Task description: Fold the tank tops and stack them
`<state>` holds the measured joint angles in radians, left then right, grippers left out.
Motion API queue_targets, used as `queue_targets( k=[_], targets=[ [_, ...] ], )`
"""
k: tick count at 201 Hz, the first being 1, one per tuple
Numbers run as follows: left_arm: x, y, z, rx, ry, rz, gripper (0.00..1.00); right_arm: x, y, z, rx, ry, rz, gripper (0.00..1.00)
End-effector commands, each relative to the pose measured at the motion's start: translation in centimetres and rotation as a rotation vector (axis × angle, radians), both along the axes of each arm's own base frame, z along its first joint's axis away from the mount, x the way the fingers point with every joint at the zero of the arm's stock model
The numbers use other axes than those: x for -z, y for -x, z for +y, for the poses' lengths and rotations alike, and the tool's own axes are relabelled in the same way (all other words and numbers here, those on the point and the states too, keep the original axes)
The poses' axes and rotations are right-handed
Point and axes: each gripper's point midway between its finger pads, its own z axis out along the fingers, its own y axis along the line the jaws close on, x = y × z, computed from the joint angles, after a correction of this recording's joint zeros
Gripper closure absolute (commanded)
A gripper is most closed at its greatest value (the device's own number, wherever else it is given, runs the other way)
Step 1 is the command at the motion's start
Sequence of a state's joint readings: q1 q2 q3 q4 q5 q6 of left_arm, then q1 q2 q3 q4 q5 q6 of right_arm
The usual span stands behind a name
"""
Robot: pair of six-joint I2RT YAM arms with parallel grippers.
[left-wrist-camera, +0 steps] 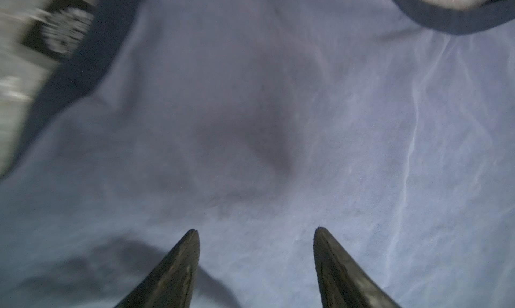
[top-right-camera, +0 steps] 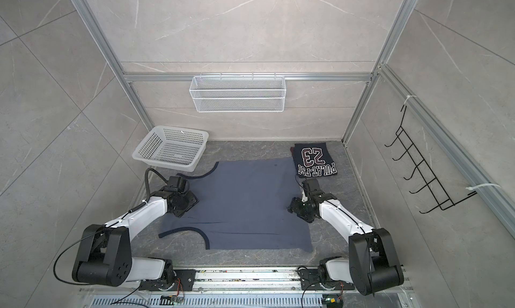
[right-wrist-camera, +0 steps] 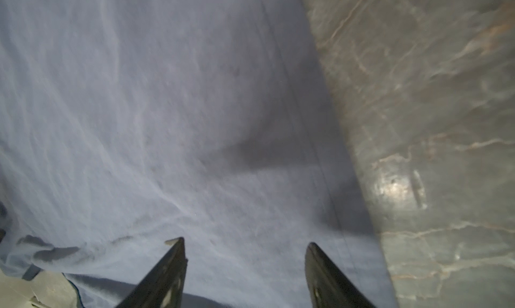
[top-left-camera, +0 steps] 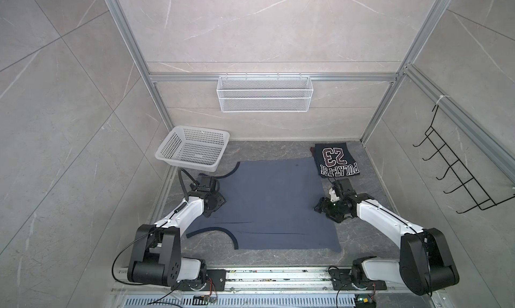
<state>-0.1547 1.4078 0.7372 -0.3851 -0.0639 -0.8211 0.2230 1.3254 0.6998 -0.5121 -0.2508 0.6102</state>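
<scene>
Basket [top-left-camera: 170,145]: back left on desk [top-left-camera: 267,149]; I see only its bare floor.
Grey top [top-left-camera: 273,206]: spread flat mid-desk.
Navy top [top-left-camera: 335,160]: folded, back right, just beside grey top.
Left claw [left-wrist-camera: 256,231]: apart, over grey top.
Right claw [right-wrist-camera: 245,241]: apart, over grey top's edge.

Left arm [top-left-camera: 184,211] and right arm [top-left-camera: 381,217] angle inward, left hand [left-wrist-camera: 256,231] and right hand [right-wrist-camera: 243,241] both with jaws parted.

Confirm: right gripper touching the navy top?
Apart. In a top view the right gripper is over the blue-grey top edge; bare table separates it from the navy top.
</scene>
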Motion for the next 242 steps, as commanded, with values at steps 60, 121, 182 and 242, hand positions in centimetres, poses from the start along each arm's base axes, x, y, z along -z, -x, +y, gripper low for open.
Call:
queue_targets(
  k=[60, 121, 182, 242],
  targets=[
    [3.9, 0.2, 2.6, -0.083, 0.04, 0.03, 0.3, 4.4, 4.8, -0.5, 0.046, 0.081, 0.217, 0.31],
    [2.2, -0.3, 4.2, -0.07, 0.06, -0.063, 0.16, 3.8, 4.6, -3.5, 0.153, 0.12, 0.207, 0.31],
    [-6.2, -3.8, -5.0, 0.24, -0.082, -0.216, 0.1, -3.2, 1.3, -2.8, 0.054, 0.21, -0.01, 0.31],
    [-4.3, -1.9, -16.0, 0.47, 0.017, -0.14, 0.11, -0.9, 4.7, 0.5, -0.024, 0.179, 0.075, 0.31]
  ],
)
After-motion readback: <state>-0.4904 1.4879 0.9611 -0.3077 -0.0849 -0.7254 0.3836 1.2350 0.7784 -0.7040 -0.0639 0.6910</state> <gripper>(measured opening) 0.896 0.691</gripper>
